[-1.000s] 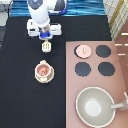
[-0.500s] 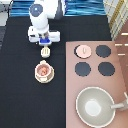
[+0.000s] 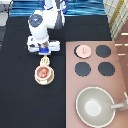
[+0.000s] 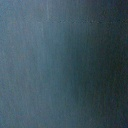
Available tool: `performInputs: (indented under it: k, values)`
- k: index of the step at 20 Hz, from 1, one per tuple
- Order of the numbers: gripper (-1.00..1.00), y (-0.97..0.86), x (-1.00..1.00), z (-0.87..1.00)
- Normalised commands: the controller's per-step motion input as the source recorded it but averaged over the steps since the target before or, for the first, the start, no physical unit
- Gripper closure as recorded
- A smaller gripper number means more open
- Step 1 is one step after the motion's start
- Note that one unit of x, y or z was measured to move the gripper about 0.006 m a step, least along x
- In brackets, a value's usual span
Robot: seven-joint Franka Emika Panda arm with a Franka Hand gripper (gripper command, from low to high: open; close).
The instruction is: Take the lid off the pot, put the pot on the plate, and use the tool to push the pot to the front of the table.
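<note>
The scene is laid out only in the exterior view; the wrist view is filled by a blurred blue-grey surface in which nothing can be made out.

In the exterior view, the white arm's gripper (image 3: pixel 43 50) is seen over the large flat black table (image 3: pixel 20 95), toward the exterior view's top left. Just below it, a small cream-white spatula tool (image 3: pixel 45 61) is seen, its lower end reaching the small pinkish-tan round pot (image 3: pixel 44 74). The tool appears to be gripped, though this cannot be told for certain. The pot, its reddish inside uncovered, is seated on the flat round cream-coloured plate (image 3: pixel 38 79), whose rim shows around it. The small round pale pink lid (image 3: pixel 83 50) is found well apart, on a burner at the top left of the pinkish-brown stove block (image 3: pixel 116 85). A large grey-beige sink basin is seen at the stove's bottom end.

Compared with the frame a second ago, the gripper and tool have been brought nearer the pot; pot and plate have shifted slightly down the view, and the lid is unmoved.
</note>
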Motion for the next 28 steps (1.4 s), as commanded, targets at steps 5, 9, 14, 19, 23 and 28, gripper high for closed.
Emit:
performInputs:
  k: [5, 9, 14, 19, 23, 28]
  values:
    - [1.0, 0.06, 1.0, 0.6]
    - [1.0, 0.0, 1.0, 0.4]
    - [1.0, 0.0, 1.0, 0.26]
    - [1.0, 0.0, 1.0, 0.26]
    - [1.0, 0.0, 1.0, 0.27]
    - [1.0, 0.0, 1.0, 0.28]
